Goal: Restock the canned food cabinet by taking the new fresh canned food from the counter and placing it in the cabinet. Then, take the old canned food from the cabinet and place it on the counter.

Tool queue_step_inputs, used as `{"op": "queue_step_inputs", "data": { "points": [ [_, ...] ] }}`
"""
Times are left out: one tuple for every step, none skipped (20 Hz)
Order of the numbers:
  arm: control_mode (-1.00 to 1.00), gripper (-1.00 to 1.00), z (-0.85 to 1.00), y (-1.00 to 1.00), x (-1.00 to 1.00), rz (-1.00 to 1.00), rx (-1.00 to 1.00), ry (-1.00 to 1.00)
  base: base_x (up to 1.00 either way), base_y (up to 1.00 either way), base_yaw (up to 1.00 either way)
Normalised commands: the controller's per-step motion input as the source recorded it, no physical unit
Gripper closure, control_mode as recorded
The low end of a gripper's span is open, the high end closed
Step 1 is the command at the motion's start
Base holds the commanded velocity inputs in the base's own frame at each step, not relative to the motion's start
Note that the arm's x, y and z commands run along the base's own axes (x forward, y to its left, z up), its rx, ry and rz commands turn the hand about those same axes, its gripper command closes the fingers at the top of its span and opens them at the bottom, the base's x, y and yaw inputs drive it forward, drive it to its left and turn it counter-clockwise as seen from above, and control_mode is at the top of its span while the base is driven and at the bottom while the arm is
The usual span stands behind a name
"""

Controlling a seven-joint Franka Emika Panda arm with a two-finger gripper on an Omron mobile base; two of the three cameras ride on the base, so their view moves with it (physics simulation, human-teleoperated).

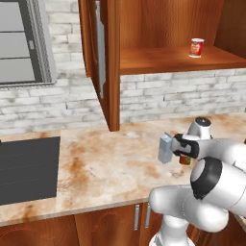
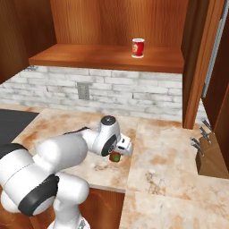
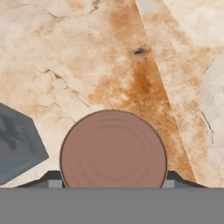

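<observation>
The end effector (image 3: 113, 183) reaches straight down over the dark red-brown can (image 3: 113, 148), whose round ridged lid hides most of both fingertips, so a firm clamp cannot be told. The can stands on the stained marble worktop (image 1: 110, 163) just beside a grey-blue carton (image 1: 165, 148). Farther off, the red-and-white can (image 1: 196, 47) stands upright on the smooth wooden cabinet (image 1: 168, 60) shelf.

A grey-blue carton (image 1: 165, 148) stands just beside the pincer (image 1: 185, 153), crowding that side.

Two cans (image 2: 138, 48) (image 3: 113, 149), one grey-blue carton (image 1: 165, 148), one knife block (image 2: 211, 157).
</observation>
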Motion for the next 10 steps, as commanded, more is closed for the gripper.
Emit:
{"op": "queue_step_inputs", "data": {
  "points": [
    [-1.0,1.0,0.11,0.0,-0.37,0.0,0.01,-0.13,0.0,0.0,0.0],
    [-1.0,1.0,0.19,0.0,-0.35,0.0,0.0,-0.07,0.0,0.0,0.0],
    [-1.0,1.0,0.41,0.0,-0.69,0.04,0.0,-0.13,0.0,0.0,0.0],
    [-1.0,1.0,0.74,0.0,-0.89,0.05,0.0,-0.27,0.0,0.0,0.0],
    [-1.0,1.0,1.0,0.01,-0.93,0.04,0.0,-0.36,0.0,0.0,0.0],
    [-1.0,1.0,1.0,0.18,-0.94,0.05,0.0,-0.41,0.0,0.0,0.0],
    [-1.0,1.0,1.0,0.29,-0.91,0.05,0.0,-0.42,0.0,0.0,0.0],
    [-1.0,1.0,1.0,0.34,-0.88,0.05,0.0,-0.42,0.0,0.0,0.0],
    [-1.0,1.0,1.0,0.45,-0.71,0.04,-0.02,-0.46,0.0,0.0,0.0],
    [-1.0,1.0,1.0,0.56,-0.53,0.0,-0.06,-0.5,0.0,0.0,0.0]
  ]
}}
